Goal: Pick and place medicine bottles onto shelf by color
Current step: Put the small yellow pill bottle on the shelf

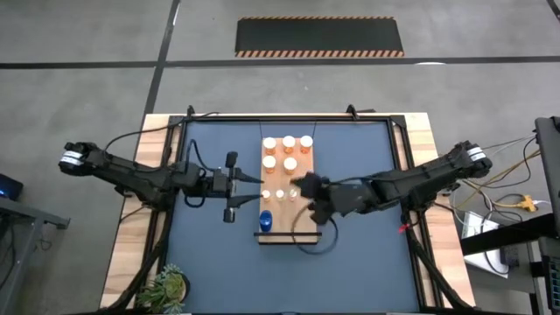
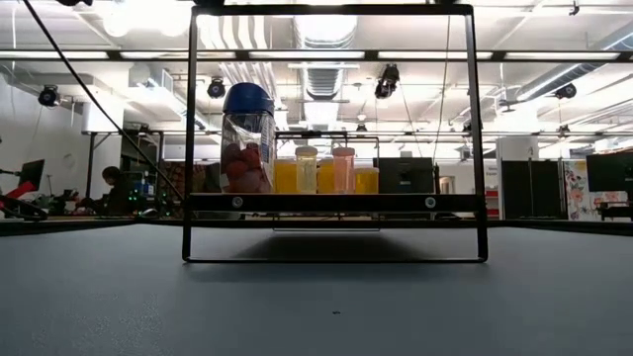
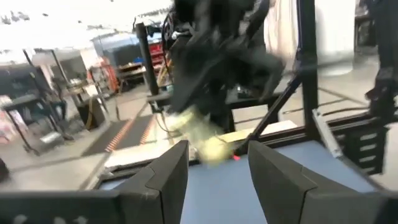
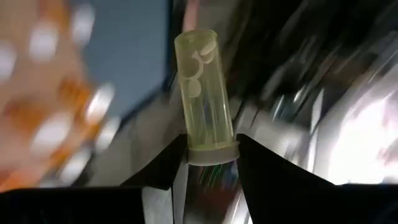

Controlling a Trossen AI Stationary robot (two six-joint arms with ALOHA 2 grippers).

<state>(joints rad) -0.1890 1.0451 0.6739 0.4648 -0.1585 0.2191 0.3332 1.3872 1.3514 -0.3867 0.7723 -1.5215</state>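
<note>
Grippers are meeting over the long light-brown wooden shelf board (image 1: pixel 287 188) at the middle of the dark blue table (image 1: pixel 367 262), one from each side. Going left to right in the high view, the left gripper (image 1: pixel 249 184) is hovering at the shelf's left edge with its two dark fingers (image 3: pixel 166 177) standing apart and nothing between them. On the shelf, five orange bottles with white caps (image 1: pixel 288 151) are standing in a cluster at the far end, smaller white-capped bottles (image 1: pixel 274 194) are sitting near the middle, and the blue-capped bottle (image 1: pixel 265 220) is standing at the near end, by the left corner. In the low view that blue-capped bottle (image 2: pixel 247 138) is rising tallest at the shelf's left, with yellow and orange bottles (image 2: pixel 326 170) lined up behind it.

Over the shelf's right edge, the right gripper (image 1: pixel 311 194) is clamping a pale yellow translucent cylindrical bottle (image 4: pixel 204 87) by its white cap end, the bottle's body sticking out straight ahead of the fingertips, lifted above the shelf.
</note>
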